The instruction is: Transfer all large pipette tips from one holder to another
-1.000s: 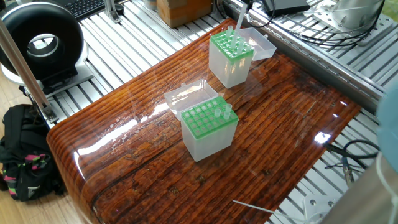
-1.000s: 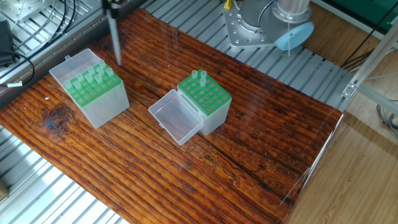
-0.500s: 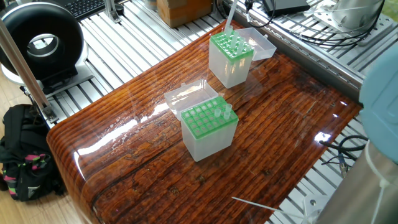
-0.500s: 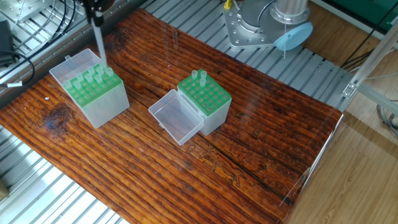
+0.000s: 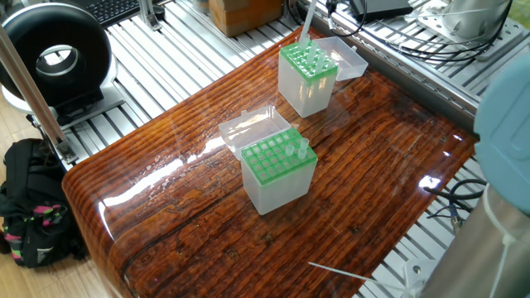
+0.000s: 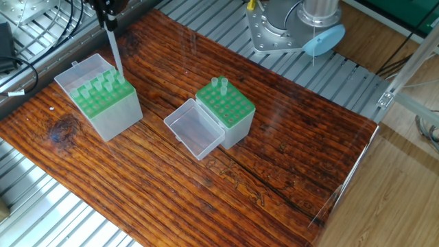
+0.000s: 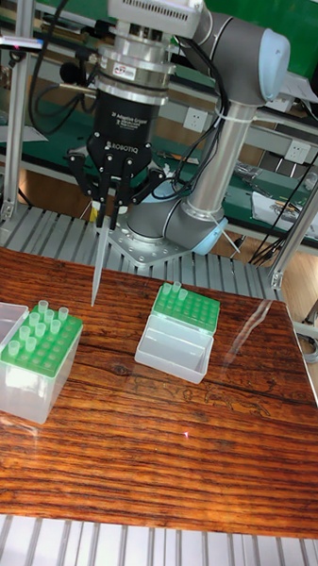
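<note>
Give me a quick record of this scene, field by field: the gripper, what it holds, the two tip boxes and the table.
gripper: gripper shut on pipette tip, above the fuller box
held item: pipette tip, hanging point down, clear of the box below
fuller box: left box, green rack with many tips standing in it, lid open
other box: middle box, three tips at one corner, clear lid open beside it
surface: wooden table, glossy

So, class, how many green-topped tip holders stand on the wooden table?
2. The first holder stands near the edge of the table, close to the gripper, which grips a pipette tip. The second holder stands mid-table, its clear lid open beside it. None appears hidden.
</note>
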`<state>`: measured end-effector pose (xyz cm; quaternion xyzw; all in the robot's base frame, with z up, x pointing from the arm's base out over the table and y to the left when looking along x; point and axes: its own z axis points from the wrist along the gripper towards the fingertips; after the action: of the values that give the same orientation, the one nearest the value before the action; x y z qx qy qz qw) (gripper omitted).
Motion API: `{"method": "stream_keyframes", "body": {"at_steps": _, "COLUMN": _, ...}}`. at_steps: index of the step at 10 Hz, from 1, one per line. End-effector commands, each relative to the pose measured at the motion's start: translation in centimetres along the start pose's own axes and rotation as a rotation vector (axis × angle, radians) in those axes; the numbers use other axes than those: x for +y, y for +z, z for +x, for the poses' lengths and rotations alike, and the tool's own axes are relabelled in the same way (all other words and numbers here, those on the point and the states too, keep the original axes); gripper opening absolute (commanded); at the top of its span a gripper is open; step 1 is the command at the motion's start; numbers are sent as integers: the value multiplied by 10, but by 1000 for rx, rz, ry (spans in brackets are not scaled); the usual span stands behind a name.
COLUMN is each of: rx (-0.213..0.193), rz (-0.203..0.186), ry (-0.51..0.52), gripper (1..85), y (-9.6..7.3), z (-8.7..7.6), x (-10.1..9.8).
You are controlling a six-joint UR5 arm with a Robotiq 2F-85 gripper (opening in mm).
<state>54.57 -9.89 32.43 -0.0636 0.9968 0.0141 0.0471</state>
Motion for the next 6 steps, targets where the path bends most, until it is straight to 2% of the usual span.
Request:
{"method": "stream_keyframes", "body": {"at_steps": 1, "rx": -18, "rz": 17, "ry": 24, "gripper": 10, "y": -1, "z": -5, "x": -5}}
{"method": "stream_keyframes", "body": {"at_steps": 3, "rx": -32, "rz": -29, "ry": -41, "gripper": 23, "y": 2, "z": -34, "x": -28}}
{"method": "stream_keyframes", "body": {"at_steps": 4, "rx": -36, "rz": -33, "ry": -57, "gripper": 33, "y": 2, "z": -46, "x": -39}}
{"method": "stream_keyframes", "body": {"at_steps": 6, "rx": -53, "rz": -41, "ry": -68, "gripper": 43, "y": 6, "z": -61, "x": -45}}
